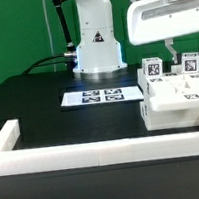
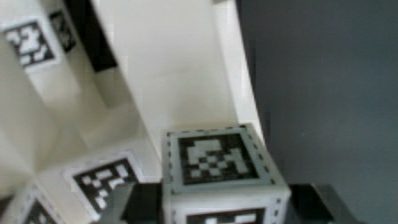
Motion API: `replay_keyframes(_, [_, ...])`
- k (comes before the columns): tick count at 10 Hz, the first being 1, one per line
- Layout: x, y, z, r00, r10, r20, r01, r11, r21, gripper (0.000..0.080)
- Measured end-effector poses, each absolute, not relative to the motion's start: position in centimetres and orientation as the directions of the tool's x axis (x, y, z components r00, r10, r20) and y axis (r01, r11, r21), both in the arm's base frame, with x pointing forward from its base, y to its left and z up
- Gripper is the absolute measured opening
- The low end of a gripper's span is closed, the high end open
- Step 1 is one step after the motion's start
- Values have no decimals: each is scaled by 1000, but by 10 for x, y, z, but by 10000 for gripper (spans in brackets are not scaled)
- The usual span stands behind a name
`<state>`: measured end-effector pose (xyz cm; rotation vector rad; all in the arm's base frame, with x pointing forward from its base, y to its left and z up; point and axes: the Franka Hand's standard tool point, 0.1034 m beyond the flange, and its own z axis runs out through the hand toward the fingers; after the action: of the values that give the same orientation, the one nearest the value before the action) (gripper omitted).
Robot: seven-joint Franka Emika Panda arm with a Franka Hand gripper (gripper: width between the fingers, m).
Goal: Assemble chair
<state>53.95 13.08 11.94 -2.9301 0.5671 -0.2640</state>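
Note:
The chair [image 1: 173,98] is a cluster of white blocky parts on the black table at the exterior view's right, with two small tagged cubes on top. My gripper [image 1: 184,57] comes down from above and is shut on the right cube [image 1: 191,65]. The left cube [image 1: 153,73] stands free beside it. In the wrist view the held cube's tagged face [image 2: 221,160] sits squeezed between the dark fingers [image 2: 317,200] of my gripper [image 2: 226,207]. A long white slab [image 2: 178,70] and other tagged parts [image 2: 103,180] lie beyond it.
The marker board [image 1: 99,94] lies flat at mid-table, to the exterior view's left of the chair parts. The arm's white base [image 1: 96,42] stands behind it. A long low white border rail [image 1: 103,147] runs along the front and turns back at the left.

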Motion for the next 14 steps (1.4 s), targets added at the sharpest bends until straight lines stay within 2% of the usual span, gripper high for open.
replay_keyframes(4, [540,131,120,711,-700,68,-673,-705,-224,287])
replay_keyframes(6, [540,131,119,521,-853,1,-829,-506,-239,287])
replay_keyframes(11, [539,134,119,210,-973,-92,-956,-185,-228,287])
replay_keyframes(12, [539,134,119,193,-976,-97,-960,-168,-226,287])
replay_keyframes(14, [539,134,119,261,-962,-81,-944,-236,-231,287])
